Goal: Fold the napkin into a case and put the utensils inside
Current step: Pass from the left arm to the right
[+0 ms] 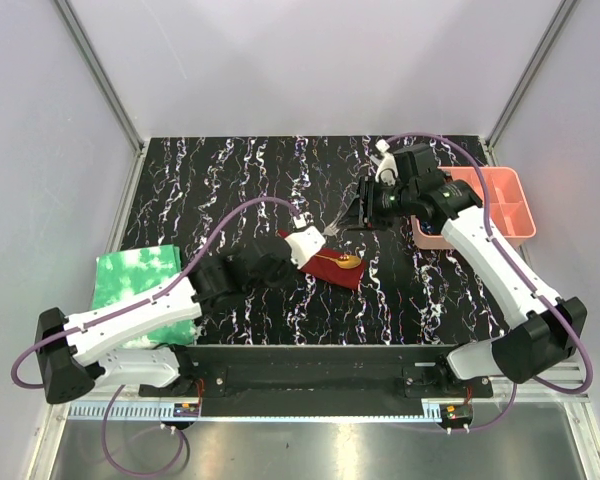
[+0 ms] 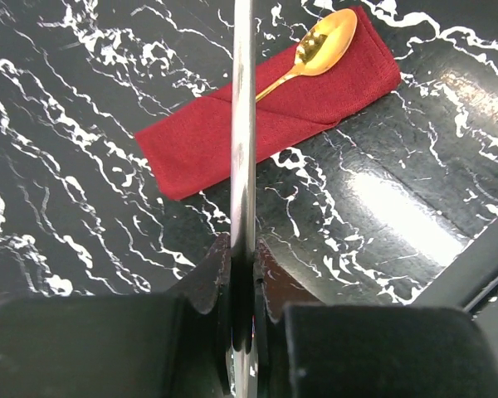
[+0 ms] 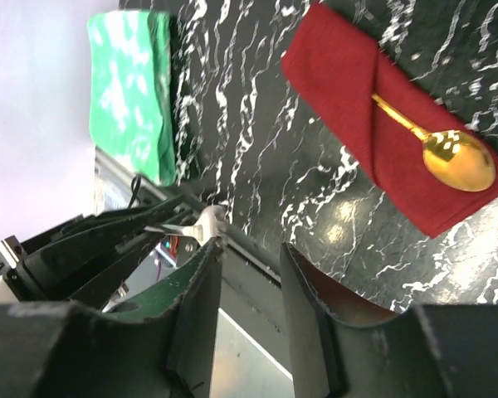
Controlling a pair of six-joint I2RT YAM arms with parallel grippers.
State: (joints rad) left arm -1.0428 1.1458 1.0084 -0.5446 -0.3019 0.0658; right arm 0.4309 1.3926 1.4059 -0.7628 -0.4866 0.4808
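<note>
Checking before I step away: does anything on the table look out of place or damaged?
Nothing stands out. The case lies flat, the spoon tucked into it with its bowl poking out, and the left claw pinches a thin utensil.

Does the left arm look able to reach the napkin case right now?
Probably yes: the napkin case lies just ahead of the left gripper and its held utensil, nothing standing between.

Spoon (image 2: 328,41) on case (image 2: 199,149) (handle perhaps inside)
</note>
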